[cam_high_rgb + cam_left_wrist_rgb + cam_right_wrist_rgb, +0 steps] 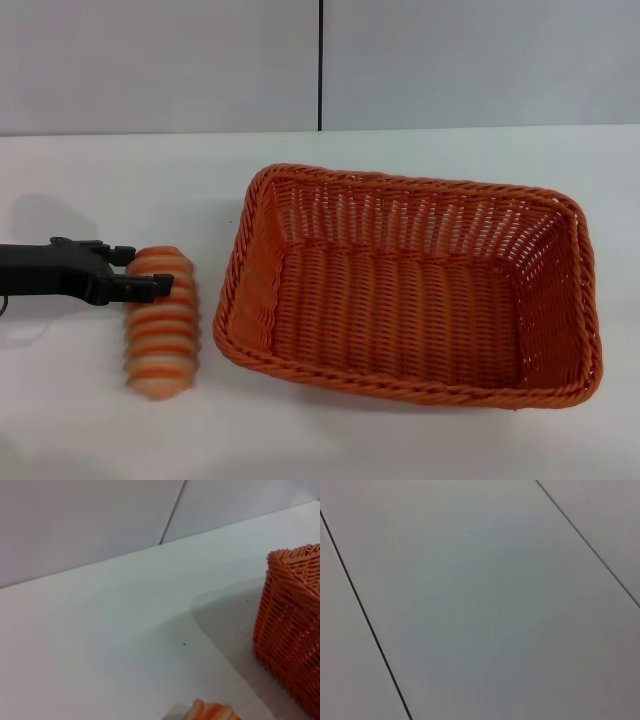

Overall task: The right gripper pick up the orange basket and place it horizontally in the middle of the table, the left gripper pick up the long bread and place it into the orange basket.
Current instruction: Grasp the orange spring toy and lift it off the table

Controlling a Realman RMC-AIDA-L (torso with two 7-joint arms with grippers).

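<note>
You have one orange basket (410,285) lying lengthwise across the middle of the white worktop (420,440), empty, and one long bread (160,322) just beside its left end, apart from it and resting on the worktop. One gripper, the left gripper (140,272), reaches in from the left at the loaf's far end with one finger over it and the other at its left edge, though you cannot tell whether they press on it. The left wrist view cuts off all but the loaf's tip (212,711) and one basket corner (292,630), and the right gripper appears nowhere, its wrist view showing only grey panels (485,605).
</note>
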